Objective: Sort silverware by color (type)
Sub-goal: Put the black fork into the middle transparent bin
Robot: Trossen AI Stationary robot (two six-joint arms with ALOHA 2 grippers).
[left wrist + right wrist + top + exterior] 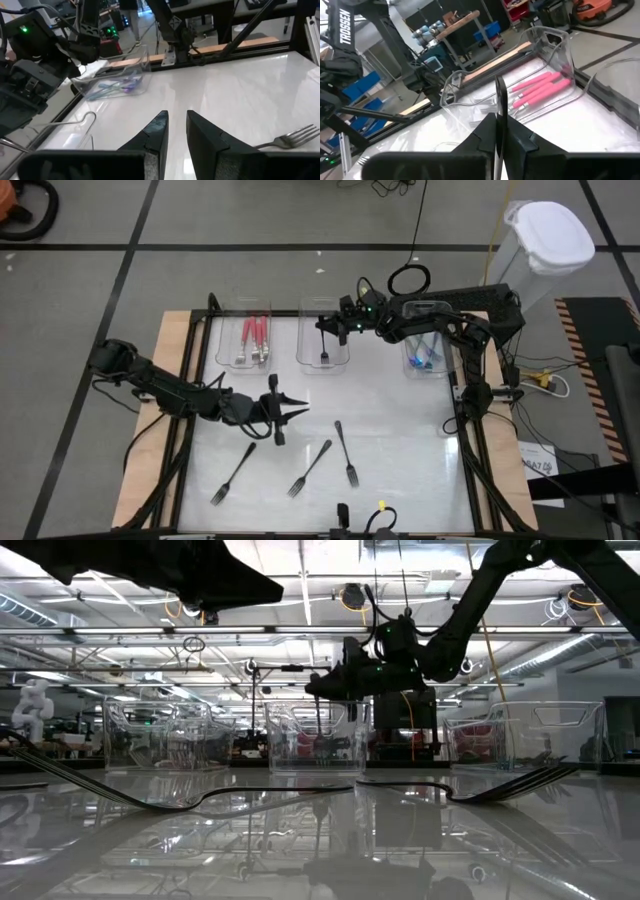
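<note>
we see the right gripper (327, 328) at the far side of the table, over the clear rectangular plastic tray in the middle of the far row (323, 365), with its fingers pressed together on a slim black-handled fork with silver tines (324, 346). in the right wrist view the black handle (500, 117) rises between the two dark fingers, and in the low view the fork (319, 712) hangs upright with its lower end already inside this middle tray (312, 740). the relation that matters here is a vertical one: the tray lies directly under the gripper and the fork's long axis is upright, so we judge that the coming move is only to let it go there

the left far tray (247, 345) holds the pink-handled forks (255, 334), and the right far tray (428, 360) holds the blue-handled ones (425, 355)

three more black-handled forks lie flat on the white table (400, 430) at the near side: one to the left (234, 473), one in the middle (311, 468) and one to the right (346, 452). their long axes run roughly from near to far, the first two leaning. the left gripper (292, 409) hovers just far of them, holding nothing, its fingers (155, 136) only a narrow slot apart. it is clearly the nearer arm for these three, and the middle and right forks lie closest to its tips
</note>
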